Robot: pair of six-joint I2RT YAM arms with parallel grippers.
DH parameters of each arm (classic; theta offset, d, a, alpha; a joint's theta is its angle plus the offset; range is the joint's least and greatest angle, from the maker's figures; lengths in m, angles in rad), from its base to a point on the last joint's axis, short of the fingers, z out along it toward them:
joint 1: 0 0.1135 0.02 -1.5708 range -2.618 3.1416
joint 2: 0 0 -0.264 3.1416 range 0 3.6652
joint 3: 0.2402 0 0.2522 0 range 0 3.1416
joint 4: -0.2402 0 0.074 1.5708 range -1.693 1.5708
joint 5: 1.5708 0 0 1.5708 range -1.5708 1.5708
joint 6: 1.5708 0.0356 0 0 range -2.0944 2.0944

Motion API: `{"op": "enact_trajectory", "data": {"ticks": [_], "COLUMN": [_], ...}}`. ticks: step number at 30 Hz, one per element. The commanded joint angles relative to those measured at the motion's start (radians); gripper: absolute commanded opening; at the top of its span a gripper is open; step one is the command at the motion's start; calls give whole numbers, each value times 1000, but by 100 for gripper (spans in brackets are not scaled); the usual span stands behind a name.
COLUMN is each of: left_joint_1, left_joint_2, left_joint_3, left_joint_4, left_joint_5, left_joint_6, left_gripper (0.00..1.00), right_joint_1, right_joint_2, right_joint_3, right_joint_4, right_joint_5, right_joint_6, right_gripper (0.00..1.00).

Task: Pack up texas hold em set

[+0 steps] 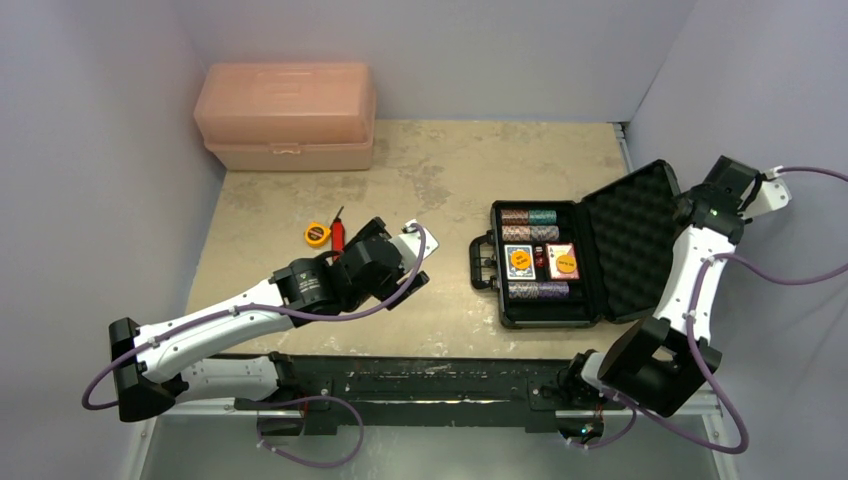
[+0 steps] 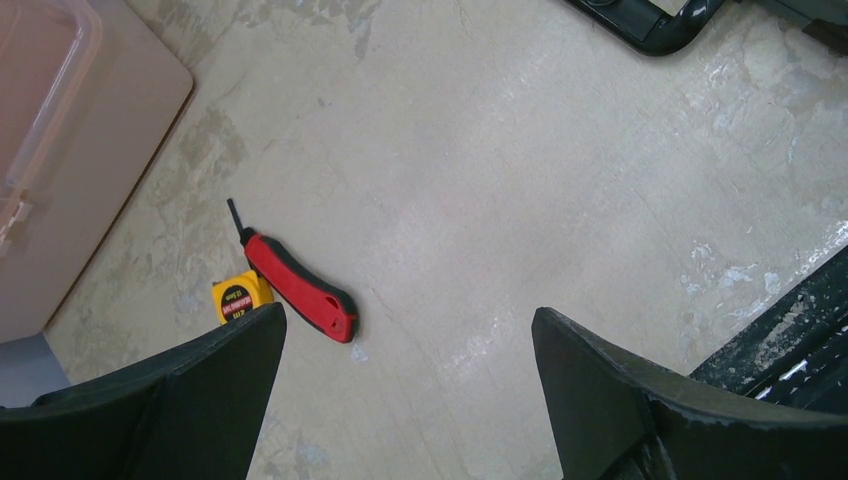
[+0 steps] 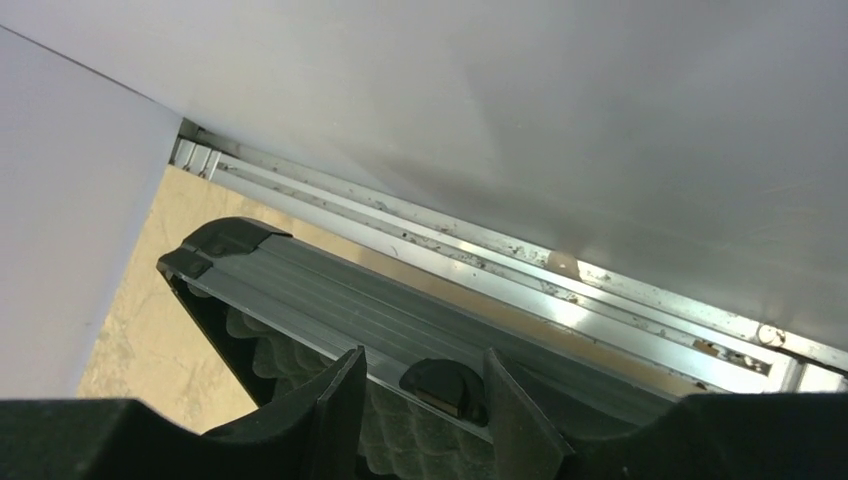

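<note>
The black case (image 1: 546, 320) lies open at the right of the table, its handle (image 1: 483, 262) toward the middle. In its tray are rows of striped chips (image 1: 528, 216), a blue deck (image 1: 519, 262) and a red deck (image 1: 563, 261), each with an orange disc on top. The foam-lined lid (image 1: 632, 240) stands tilted back to the right. My right gripper (image 1: 690, 212) is at the lid's top edge. In the right wrist view its jaws (image 3: 422, 352) stand partly open astride the metal rim (image 3: 300, 290), a black latch (image 3: 440, 385) between them. My left gripper (image 1: 398, 265) hovers wide open (image 2: 408, 315) over bare table.
A peach toolbox (image 1: 285, 115) sits closed at the back left. A red utility knife (image 2: 298, 287) and a yellow tape measure (image 2: 240, 297) lie just beyond my left finger. The right wall (image 3: 500, 120) is close behind the lid. A corner of the case (image 2: 650, 35) shows in the left wrist view.
</note>
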Motion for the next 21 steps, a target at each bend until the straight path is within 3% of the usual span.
{"op": "enact_trajectory", "data": {"ticks": [1, 10, 15, 21], "left_joint_1": [-12, -19, -22, -24], "left_joint_2": [-2, -3, -4, -10], "left_joint_3": [33, 33, 35, 35], "left_joint_4": [27, 26, 27, 26], "left_joint_5": [2, 2, 3, 2], "left_joint_6": [-10, -10, -9, -7], "left_gripper": [93, 93, 93, 93], "right_joint_1": [-10, -11, -10, -5], "right_joint_2": [18, 26, -4, -46], "right_joint_3": [-21, -78, -99, -116], "right_joint_4": [73, 126, 126, 132], "right_joint_5": [-38, -132, -143, -220], "right_joint_6": [-28, -73, -84, -95], "right_gripper": [50, 44, 27, 14]}}
